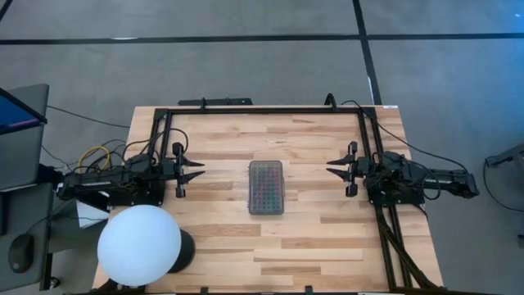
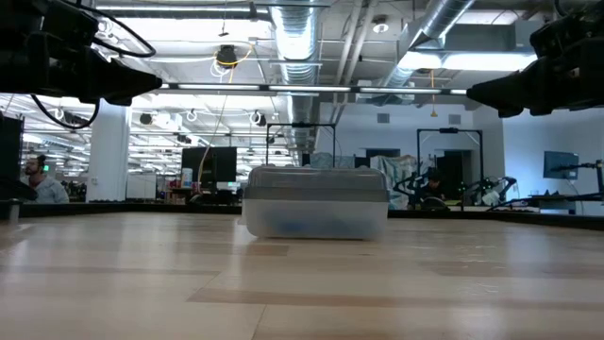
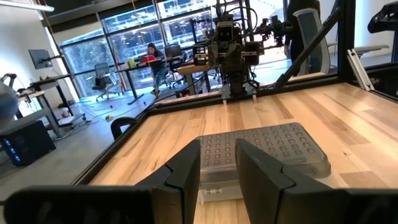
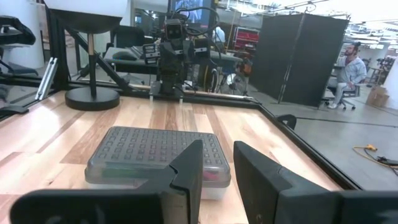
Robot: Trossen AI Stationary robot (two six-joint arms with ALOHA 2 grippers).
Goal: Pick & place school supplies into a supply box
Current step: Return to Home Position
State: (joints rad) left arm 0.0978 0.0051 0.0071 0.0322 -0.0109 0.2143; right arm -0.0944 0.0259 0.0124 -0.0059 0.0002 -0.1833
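Supply box (image 1: 266, 187), lid shut, centre frame on bench (image 1: 221, 238). Left hand (image 1: 199, 170) mid-left, right hand (image 1: 330, 170) mid-right, both well apart from it, slightly open, empty. Packing looks done.

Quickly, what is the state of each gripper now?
Left gripper: open, holding nothing.
Right gripper: open, holding nothing.

a white sphere (image 1: 139, 246) on a dark stand (image 1: 187, 251) sits at one corner of the wooden table (image 1: 327, 238).
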